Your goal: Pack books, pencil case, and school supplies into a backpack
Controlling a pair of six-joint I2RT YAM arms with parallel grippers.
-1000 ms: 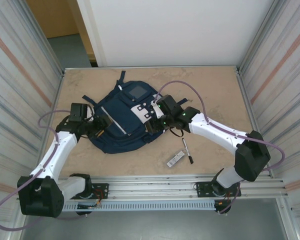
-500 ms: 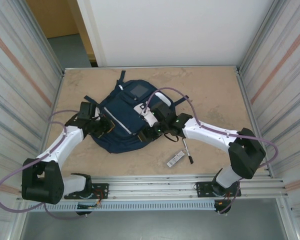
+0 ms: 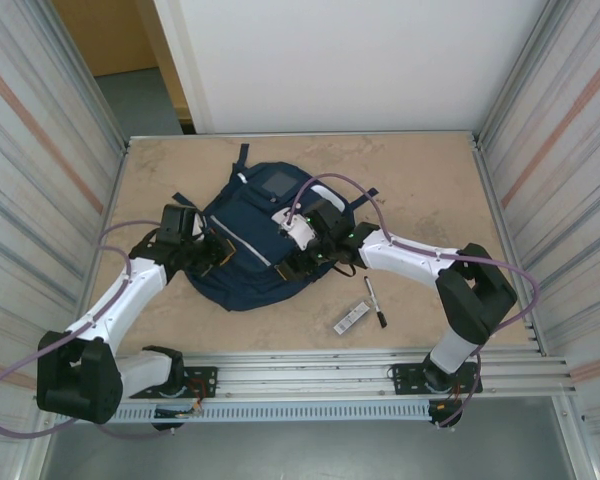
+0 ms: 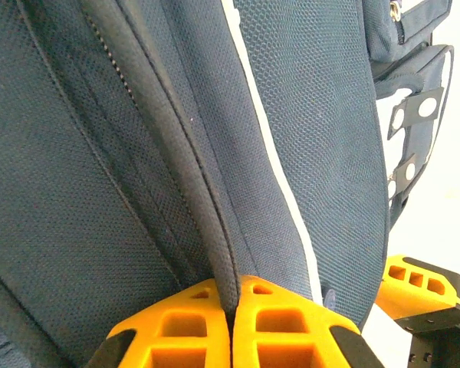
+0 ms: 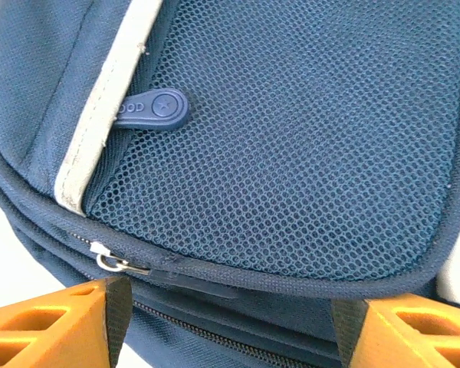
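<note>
Clamped shut, the left claw (image 4: 231, 295) pinches a piped ridge of fabric on the backpack (image 3: 255, 240), with only the tips of its orange fingers (image 4: 176, 322) holding that seam. The right claw (image 5: 228, 307) stands wide, its jaws either side of the bag's edge and holding nothing, with a small metal zipper pull (image 5: 111, 262) just inside its left finger. The backpack lies flat on the table (image 3: 420, 180), a little left of centre and between the two arms. The black pen (image 3: 374, 302) and the white-and-black bar (image 3: 350, 319) lie on the bare surface near its right near corner, apart from it. The likely job here is opening the zip, and the risk lies in both grips. The pull is small and off to one side, so closing jaws could catch mesh or the seam instead. If the right arm then tugs, the left's shallow pinch may slip off the ridge. The whole bag could then slide toward the pen and bar and knock them aside.
</note>
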